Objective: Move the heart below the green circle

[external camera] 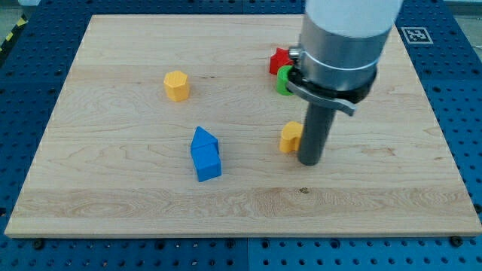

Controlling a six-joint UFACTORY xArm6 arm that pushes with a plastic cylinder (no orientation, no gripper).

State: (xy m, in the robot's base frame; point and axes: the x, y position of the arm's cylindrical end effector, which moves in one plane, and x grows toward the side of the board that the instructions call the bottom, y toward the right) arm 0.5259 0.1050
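Camera view, single frame. Wooden board (113,203) on a blue perforated bench (22,113).

My tip (309,162) sits right of frame centre, resting on the board. The arm ends in a plain rod, so there are no jaws to stand apart or together and nothing is clamped. The arm's grey cylindrical body (343,38) fills the upper right of the frame and covers part of the board behind it.

Task block: the yellow heart (291,138) lies just left of the rod, near frame centre-right. It appears to touch the rod's lower shaft, or to stand hard beside it; the exact contact cannot be made out. Its right side is hidden by the rod, so the heart shape is only partly legible.

Green circle (283,81): upper right of centre, mostly hidden behind the arm's collar; only its left edge shows. It lies above the yellow heart in the frame, apart from it.

Count of blocks visible:
- yellow: two, the heart and a yellow hexagon (176,86) in the upper left of centre
- blue: two, a triangle and a cube touching each other, left of centre, lower middle
- red: one red block (281,60), shape unclear, touching or just above the green circle
- green: one

A black and white marker tag (415,35) sits on the bench beyond the board's upper right corner.
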